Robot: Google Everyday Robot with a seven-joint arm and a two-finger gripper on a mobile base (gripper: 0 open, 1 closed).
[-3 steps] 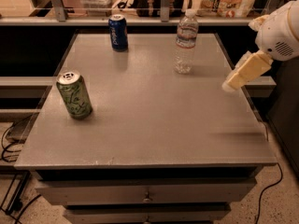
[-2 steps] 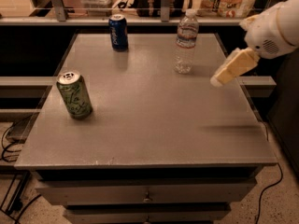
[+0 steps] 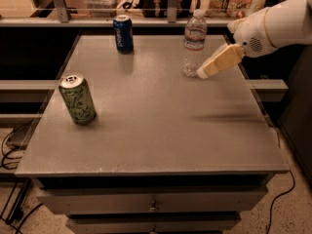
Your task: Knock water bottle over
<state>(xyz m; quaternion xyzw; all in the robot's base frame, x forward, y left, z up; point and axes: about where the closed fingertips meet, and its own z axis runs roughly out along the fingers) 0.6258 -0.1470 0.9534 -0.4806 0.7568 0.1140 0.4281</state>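
The water bottle [image 3: 193, 44], clear with a white cap and a white label, stands upright at the back right of the grey table [image 3: 151, 116]. My gripper [image 3: 204, 71] comes in from the right on a white arm. Its cream fingers point down and left, with the tip well above the table, in front of the bottle's lower part only as the camera sees it.
A blue soda can [image 3: 123, 33] stands at the back centre-left. A green patterned soda can [image 3: 77, 99] stands near the left edge. A shelf with bags and clutter runs behind the table. Drawers sit under the tabletop, and cables lie on the floor at both sides.
My gripper has moved left across the table's right side, from near the right edge to near the water bottle, well above its base. The bottle still stands upright.
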